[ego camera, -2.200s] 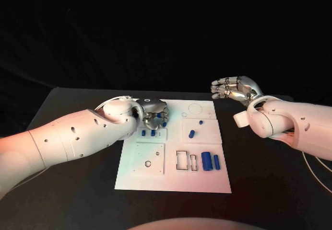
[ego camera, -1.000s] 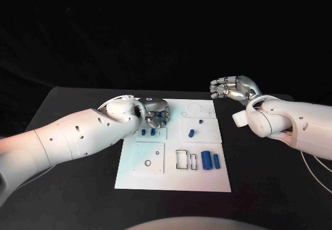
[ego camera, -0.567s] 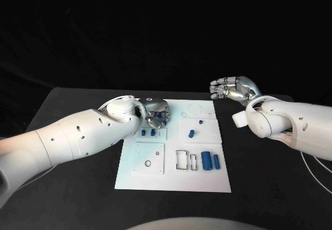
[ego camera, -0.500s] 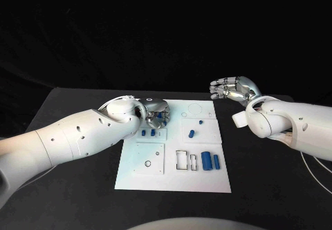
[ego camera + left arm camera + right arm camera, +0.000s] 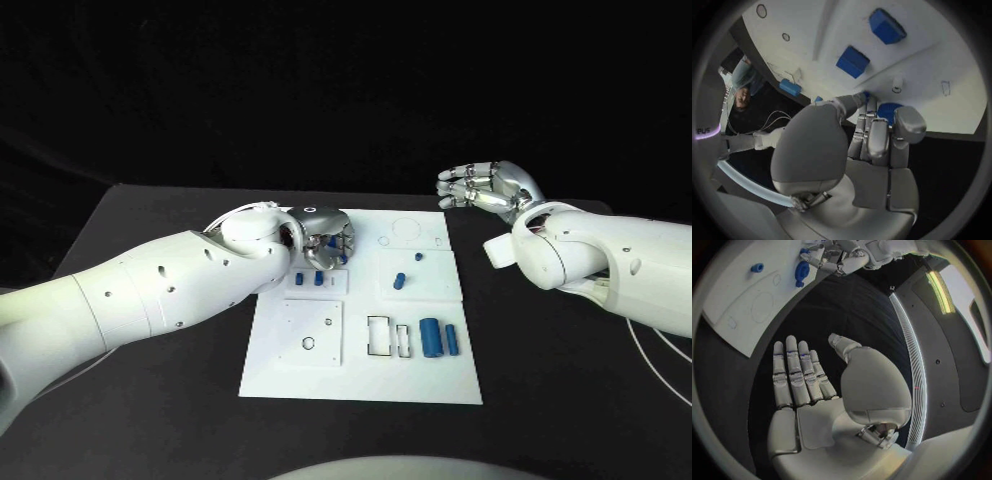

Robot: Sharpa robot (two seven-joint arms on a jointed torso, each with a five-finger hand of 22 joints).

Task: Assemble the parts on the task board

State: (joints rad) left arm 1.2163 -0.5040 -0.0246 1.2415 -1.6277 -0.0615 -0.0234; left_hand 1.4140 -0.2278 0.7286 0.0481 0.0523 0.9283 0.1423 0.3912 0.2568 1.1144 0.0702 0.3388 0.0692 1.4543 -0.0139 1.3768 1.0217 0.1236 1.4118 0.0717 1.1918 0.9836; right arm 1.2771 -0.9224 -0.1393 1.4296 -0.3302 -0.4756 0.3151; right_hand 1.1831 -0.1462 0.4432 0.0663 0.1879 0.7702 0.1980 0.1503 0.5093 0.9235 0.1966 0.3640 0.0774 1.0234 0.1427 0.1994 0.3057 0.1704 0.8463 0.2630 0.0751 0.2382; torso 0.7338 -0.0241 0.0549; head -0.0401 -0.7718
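The white task board lies mid-table. My left hand hovers low over its far left corner, thumb and finger pinching a small blue piece; a blue round part shows at the left hand's fingertips in the right wrist view. Just in front of that hand two blue blocks stand on the board. Two small blue pieces sit further right, and two blue cylinders lie near the board's right edge. My right hand is raised beyond the far right corner, fingers spread and empty.
Two narrow rectangular slots sit left of the cylinders, and a round hole marks the board's near left panel. Outlined circles mark the far right panel. Black table surrounds the board.
My left hand has stayed over the board's far left corner, its fingers shifting slightly on the small blue piece. The right hand has not moved.
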